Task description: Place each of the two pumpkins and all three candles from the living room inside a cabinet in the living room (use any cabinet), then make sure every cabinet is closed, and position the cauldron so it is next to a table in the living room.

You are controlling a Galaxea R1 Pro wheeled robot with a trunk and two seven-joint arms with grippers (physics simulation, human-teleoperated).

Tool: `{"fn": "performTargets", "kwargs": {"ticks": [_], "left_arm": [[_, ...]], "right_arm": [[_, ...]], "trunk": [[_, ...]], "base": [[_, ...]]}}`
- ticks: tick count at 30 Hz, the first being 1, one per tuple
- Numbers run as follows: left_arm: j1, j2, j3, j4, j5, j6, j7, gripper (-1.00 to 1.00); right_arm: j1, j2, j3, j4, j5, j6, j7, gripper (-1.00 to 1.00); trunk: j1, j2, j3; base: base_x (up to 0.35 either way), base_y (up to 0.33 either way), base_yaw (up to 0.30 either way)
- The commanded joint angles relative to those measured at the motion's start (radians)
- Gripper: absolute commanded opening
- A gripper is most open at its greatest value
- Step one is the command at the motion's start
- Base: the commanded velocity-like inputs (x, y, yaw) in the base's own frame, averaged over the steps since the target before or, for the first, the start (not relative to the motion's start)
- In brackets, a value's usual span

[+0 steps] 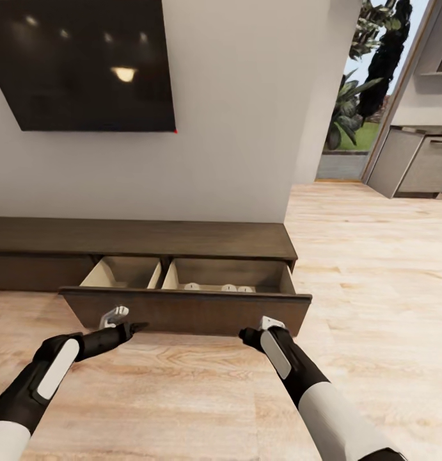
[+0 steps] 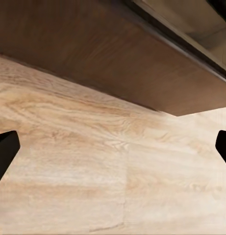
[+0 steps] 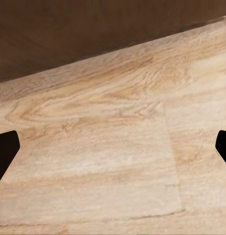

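Against wall, low dark cabinet (image 1: 144, 238) with drawer (image 1: 189, 310) pulled wide open. In drawer's right compartment, near front edge, three pale candle tops (image 1: 228, 288) in row; left compartment's floor hidden behind front. Left gripper (image 1: 126, 329) just before drawer front, near its left end, fingers spread, holding nothing. Right gripper (image 1: 254, 333) near right end, fingers likewise apart, empty. Plank floor (image 1: 182, 397) beneath both.

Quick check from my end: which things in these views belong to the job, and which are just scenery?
Job:
- cabinet, its drawer pulled open
- three candles in the drawer's right compartment
- left gripper and right gripper, both open, near the drawer front

Scenery:
- dark wall screen
- grey kitchen units
- plants outside
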Motion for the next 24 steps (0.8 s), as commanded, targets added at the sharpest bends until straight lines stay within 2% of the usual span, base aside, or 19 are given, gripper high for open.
{"fn": "performTargets", "kwargs": {"ticks": [1,3,8,11,13,16,20,22,24], "left_arm": [[0.0,-0.009,0.0,0.011,-0.033,-0.025,0.0,1.0],[0.0,-0.03,0.002,0.023,-0.091,-0.062,0.001,1.0],[0.0,-0.069,0.0,0.039,-0.16,-0.124,0.003,1.0],[0.0,-0.09,0.0,0.073,-0.208,-0.203,0.033,1.0],[0.0,-0.108,0.001,0.104,-0.238,-0.256,0.083,1.0],[0.0,-0.134,0.001,0.135,-0.255,-0.312,0.149,1.0],[0.0,-0.153,-0.002,0.163,-0.262,-0.4,0.202,1.0],[0.0,-0.168,-0.021,0.203,-0.266,-0.472,0.219,1.0],[0.0,-0.18,-0.061,0.252,-0.274,-0.554,0.227,1.0]], "right_arm": [[0.0,-0.001,0.001,0.004,0.0,-0.023,0.0,1.0],[0.0,-0.001,0.002,0.029,0.003,-0.071,0.0,1.0],[0.0,-0.001,0.007,0.127,0.013,-0.192,0.007,1.0],[0.0,-0.002,0.016,0.173,0.017,-0.266,0.037,1.0],[0.0,-0.003,0.039,0.201,0.029,-0.327,0.09,1.0],[0.0,-0.004,0.074,0.248,0.055,-0.417,0.163,1.0],[0.0,-0.003,0.099,0.309,0.092,-0.543,0.203,1.0],[0.0,-0.002,0.105,0.335,0.119,-0.611,0.211,1.0],[0.0,-0.002,0.107,0.349,0.141,-0.657,0.215,1.0]], "trunk": [[0.004,-0.007,-0.003],[0.012,-0.021,-0.009],[0.031,-0.056,-0.025],[0.042,-0.077,-0.035],[0.05,-0.091,-0.041],[0.061,-0.112,-0.05],[0.077,-0.14,-0.063],[0.084,-0.154,-0.069],[0.092,-0.168,-0.075]], "base": [[0.0,0.0,0.0],[0.0,0.0,0.0],[0.0,0.0,0.0],[0.0,0.0,0.0],[0.0,0.0,0.0],[0.0,0.0,0.0],[0.0,0.0,0.0],[0.0,0.0,0.0],[0.0,0.0,0.0]]}}
